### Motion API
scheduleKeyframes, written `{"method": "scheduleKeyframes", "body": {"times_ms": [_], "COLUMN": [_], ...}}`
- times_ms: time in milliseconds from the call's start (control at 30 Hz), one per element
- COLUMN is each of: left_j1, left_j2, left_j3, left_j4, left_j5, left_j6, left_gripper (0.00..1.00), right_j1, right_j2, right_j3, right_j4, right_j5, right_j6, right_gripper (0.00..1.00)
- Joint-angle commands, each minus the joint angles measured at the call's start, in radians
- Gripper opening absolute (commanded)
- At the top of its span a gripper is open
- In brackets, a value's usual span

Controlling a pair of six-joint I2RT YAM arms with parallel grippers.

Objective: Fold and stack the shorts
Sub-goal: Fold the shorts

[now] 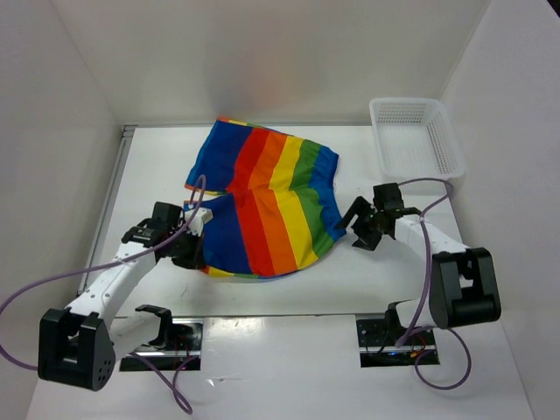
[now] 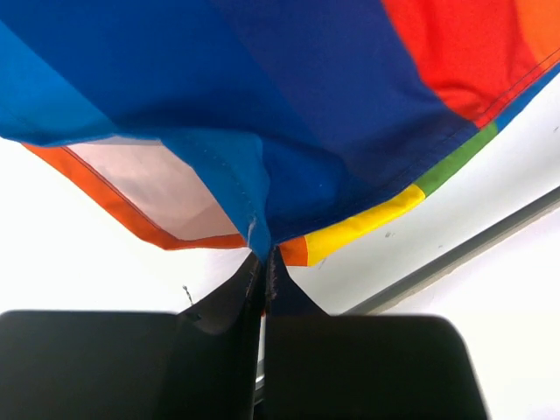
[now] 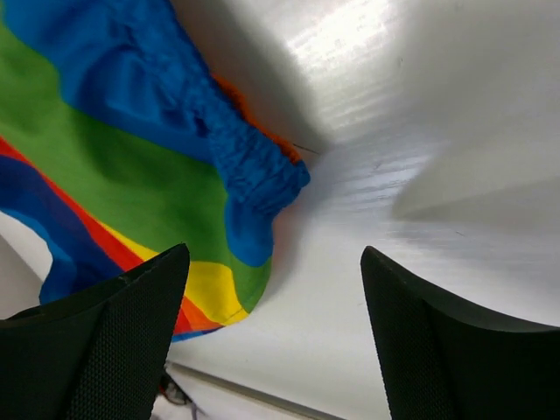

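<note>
The rainbow-striped shorts lie spread on the white table in the top view, their stripes running from blue on the left to green and blue on the right. My left gripper is shut on the shorts' blue left edge; in the left wrist view the fabric rises out of the closed fingertips. My right gripper is open and empty, just right of the shorts' right edge. In the right wrist view the blue elastic waistband lies ahead between the spread fingers. No drawstring shows.
A white mesh basket stands at the back right of the table. White walls close in the left, back and right. A metal strip runs along the table's near edge, with the arm bases behind it.
</note>
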Motion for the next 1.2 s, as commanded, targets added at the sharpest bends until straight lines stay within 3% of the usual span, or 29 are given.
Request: {"method": "scheduleKeyframes", "body": {"times_ms": [0,200,367,467,500,533,667,833,1000,1167], "left_j1": [-0.001,-0.001,0.009,0.037,0.037,0.054,0.123,0.184,0.213,0.213], "left_j2": [0.031,0.087,0.096,0.106,0.107,0.116,0.125,0.116,0.146,0.223], "left_j3": [0.036,0.081,0.128,0.228,0.228,0.294,0.467,0.722,1.062,1.513], "left_j4": [-0.013,-0.013,-0.022,-0.031,-0.031,-0.042,-0.021,0.090,0.081,0.036], "left_j5": [-0.005,-0.014,-0.024,-0.024,-0.035,-0.035,-0.077,-0.006,-0.018,-0.044], "left_j6": [0.004,0.004,0.004,0.004,0.004,0.004,0.004,0.004,0.004,0.004], "left_gripper": [0.00,0.00,0.00,0.00,0.00,0.00,0.00,0.00,0.00,0.00], "right_j1": [0.001,0.001,0.001,0.001,0.001,0.001,0.001,0.001,0.024,0.095], "right_j2": [0.055,0.121,0.197,0.173,0.159,0.144,0.008,-0.074,-0.155,-0.220], "right_j3": [-0.021,-0.043,-0.001,0.072,0.098,0.129,0.325,0.554,0.773,0.959], "right_j4": [0.091,0.220,0.281,0.303,0.282,0.260,0.148,-0.025,-0.148,-0.255], "right_j5": [-0.110,-0.090,-0.051,-0.038,-0.022,-0.004,0.070,0.065,0.041,0.076], "right_j6": [0.034,0.077,0.067,0.049,0.040,0.029,-0.057,-0.143,-0.201,-0.212], "right_gripper": [0.82,0.70,0.42,0.07,0.07,0.00,0.00,0.00,0.00,0.00]}}
